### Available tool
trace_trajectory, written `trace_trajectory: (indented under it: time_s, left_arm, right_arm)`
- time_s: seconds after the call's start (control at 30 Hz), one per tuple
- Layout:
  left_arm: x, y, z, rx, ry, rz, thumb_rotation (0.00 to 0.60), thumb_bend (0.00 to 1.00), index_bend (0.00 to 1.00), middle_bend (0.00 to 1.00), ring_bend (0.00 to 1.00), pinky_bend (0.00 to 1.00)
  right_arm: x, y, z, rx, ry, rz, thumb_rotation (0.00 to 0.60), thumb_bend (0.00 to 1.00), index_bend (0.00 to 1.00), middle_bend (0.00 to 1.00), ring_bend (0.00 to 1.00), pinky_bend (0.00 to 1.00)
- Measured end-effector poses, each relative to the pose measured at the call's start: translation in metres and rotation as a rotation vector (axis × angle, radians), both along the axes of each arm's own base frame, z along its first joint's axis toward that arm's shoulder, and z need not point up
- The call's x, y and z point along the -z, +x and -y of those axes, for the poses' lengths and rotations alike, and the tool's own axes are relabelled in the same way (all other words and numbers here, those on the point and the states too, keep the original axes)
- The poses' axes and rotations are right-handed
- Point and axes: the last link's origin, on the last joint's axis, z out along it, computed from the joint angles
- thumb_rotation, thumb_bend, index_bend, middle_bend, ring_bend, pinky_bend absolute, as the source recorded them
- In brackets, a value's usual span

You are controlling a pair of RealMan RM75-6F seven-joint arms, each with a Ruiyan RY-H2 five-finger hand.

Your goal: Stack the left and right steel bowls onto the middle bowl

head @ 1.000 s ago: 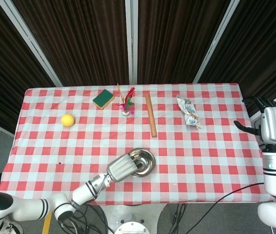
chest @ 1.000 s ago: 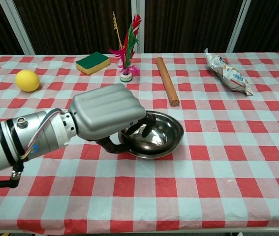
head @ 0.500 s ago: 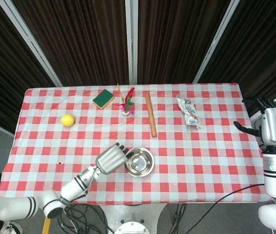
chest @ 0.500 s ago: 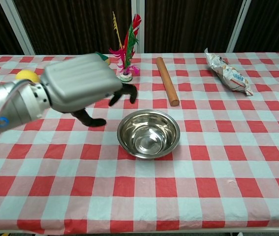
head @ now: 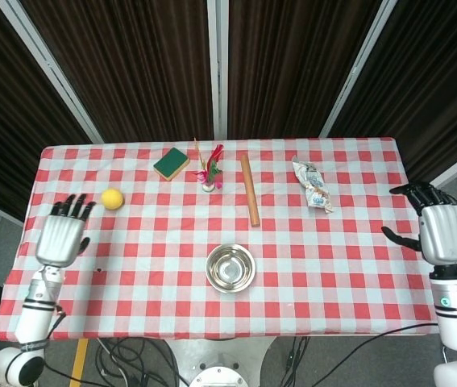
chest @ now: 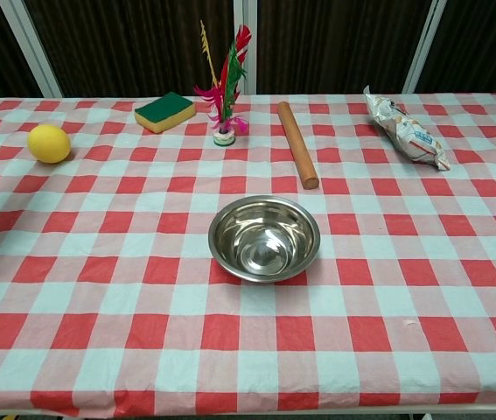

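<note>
Head view shows both hands drawn back to the table's edges and holding nothing. The left hand hovers at the left border with its fingers spread, just beside the lemon; a second ago it was closed around the rim of the steel bowls at the centre, and half a second ago it was already lifting clear. The right hand hangs off the right edge with fingers apart, lower than it stood a moment before. Neither hand appears in the chest view now.

The bowls sit well away from both hands, roughly midway between them and toward the near edge. From above they read as a single bowl; whether three are nested there I cannot confirm, though a faint inner ring in the chest view may be a second rim. No other steel bowl lies anywhere on the checked cloth.

With the left hand released and retreated and no bowl left to either side, the stacking looks finished. Sponge, feather toy, rolling pin and snack packet lie beyond the bowls, far from either hand.
</note>
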Motion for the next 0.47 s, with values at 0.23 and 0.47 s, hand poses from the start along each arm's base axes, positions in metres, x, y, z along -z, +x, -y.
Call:
trace_trajectory:
  time_s: [0.23, 0.47]
  left_arm:
    - [-0.016, -0.054, 0.039, -0.145, 0.096, 0.198, 0.600, 0.18, 0.23, 0.24, 0.17, 0.28]
    - [-0.010, -0.066, 0.053, -0.161, 0.065, 0.238, 0.600, 0.18, 0.23, 0.24, 0.17, 0.28]
  right_arm:
    - [0.036, -0.029, -0.038, 0.074, 0.055, -0.074, 0.600, 0.00, 0.31, 0.32, 0.20, 0.32]
    - [0.067, -0.051, -0.061, 0.107, 0.101, -0.121, 0.600, 0.00, 0.31, 0.32, 0.20, 0.31]
